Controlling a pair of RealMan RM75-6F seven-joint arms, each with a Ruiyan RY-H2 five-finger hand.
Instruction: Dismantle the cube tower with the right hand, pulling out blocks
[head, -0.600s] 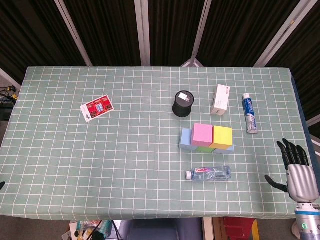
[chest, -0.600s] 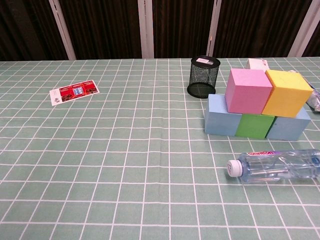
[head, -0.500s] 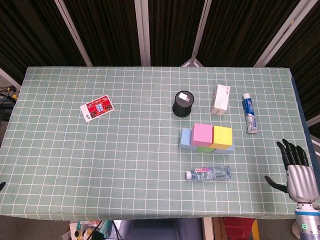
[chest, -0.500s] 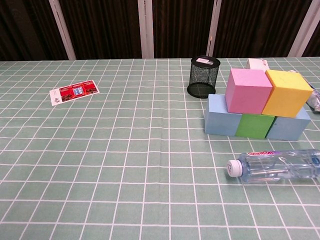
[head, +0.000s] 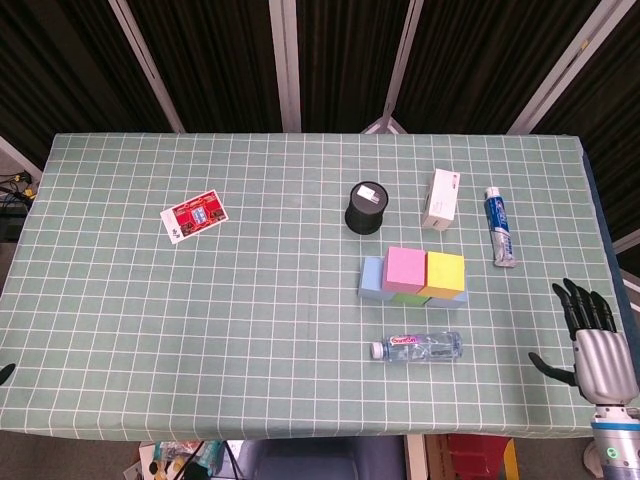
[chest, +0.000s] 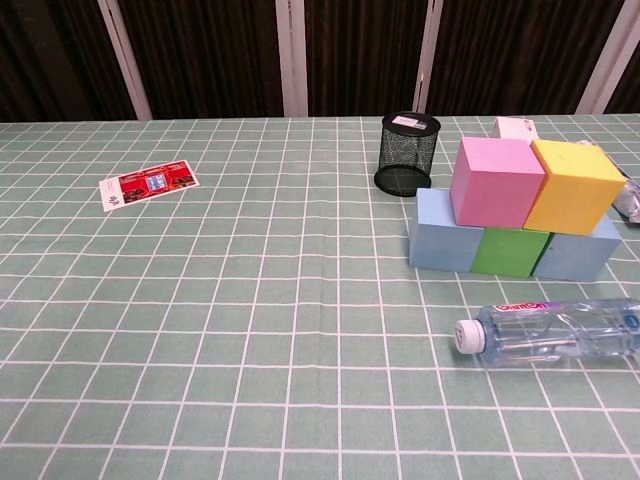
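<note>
The cube tower (head: 413, 275) stands on the counter (head: 250, 330), right of centre: a pink cube (chest: 496, 181) and a yellow cube (chest: 573, 186) rest on a lower row of blue and green blocks. The right hand (head: 597, 345) hovers at the counter's right edge, fingers spread, holding nothing. A water bottle (chest: 550, 331) lies in front of the tower.

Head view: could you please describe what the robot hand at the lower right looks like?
The right robot hand has slim black fingers, a black thumb and a ribbed silver-grey metallic back. Below it sits a pale blue-grey cylindrical wrist carrying a small green dot.
</note>
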